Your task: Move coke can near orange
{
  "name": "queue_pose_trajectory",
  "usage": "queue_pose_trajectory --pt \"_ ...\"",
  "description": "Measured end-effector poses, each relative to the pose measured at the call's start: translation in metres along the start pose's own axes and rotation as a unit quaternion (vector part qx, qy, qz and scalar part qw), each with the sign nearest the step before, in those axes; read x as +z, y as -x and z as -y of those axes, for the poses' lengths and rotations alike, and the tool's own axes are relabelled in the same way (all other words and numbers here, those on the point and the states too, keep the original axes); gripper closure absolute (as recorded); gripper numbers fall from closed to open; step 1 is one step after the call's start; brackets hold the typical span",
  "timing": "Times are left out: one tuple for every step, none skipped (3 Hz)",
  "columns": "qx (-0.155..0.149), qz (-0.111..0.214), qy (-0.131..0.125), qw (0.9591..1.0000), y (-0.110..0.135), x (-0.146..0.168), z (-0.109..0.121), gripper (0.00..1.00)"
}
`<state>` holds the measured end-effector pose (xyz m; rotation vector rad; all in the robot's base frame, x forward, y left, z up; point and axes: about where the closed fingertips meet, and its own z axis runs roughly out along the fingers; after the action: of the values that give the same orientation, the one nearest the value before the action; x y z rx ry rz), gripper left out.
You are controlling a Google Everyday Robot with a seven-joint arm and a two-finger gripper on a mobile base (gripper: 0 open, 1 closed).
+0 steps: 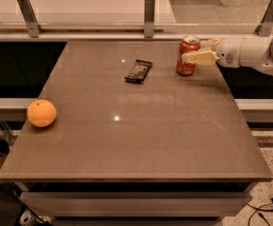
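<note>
Gripper (196, 51) sits against the upright coke can (188, 46) on the counter (141, 145), clamped or not I cannot tell, so a loose hold could topple the can near the snack bar (138, 71), well short of the distant orange (41, 113).

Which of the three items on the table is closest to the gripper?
The coke can, far right, with the gripper right against it; the snack bar and orange lie further left.
</note>
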<state>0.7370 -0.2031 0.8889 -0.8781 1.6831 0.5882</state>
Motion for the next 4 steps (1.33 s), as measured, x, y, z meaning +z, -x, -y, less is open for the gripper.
queue_pose_trajectory --pt "0.0 0.0 0.003 1.0 -0.0001 0.0034 -0.0016 0.65" --pt "0.0 0.0 0.005 1.0 -0.0001 0.0065 -0.003 0.88" --pt "0.001 0.0 0.008 1.0 -0.0002 0.0095 -0.0045 1.0" --pt "0.001 0.0 0.013 0.9999 0.0055 0.0104 -0.0087 1.0"
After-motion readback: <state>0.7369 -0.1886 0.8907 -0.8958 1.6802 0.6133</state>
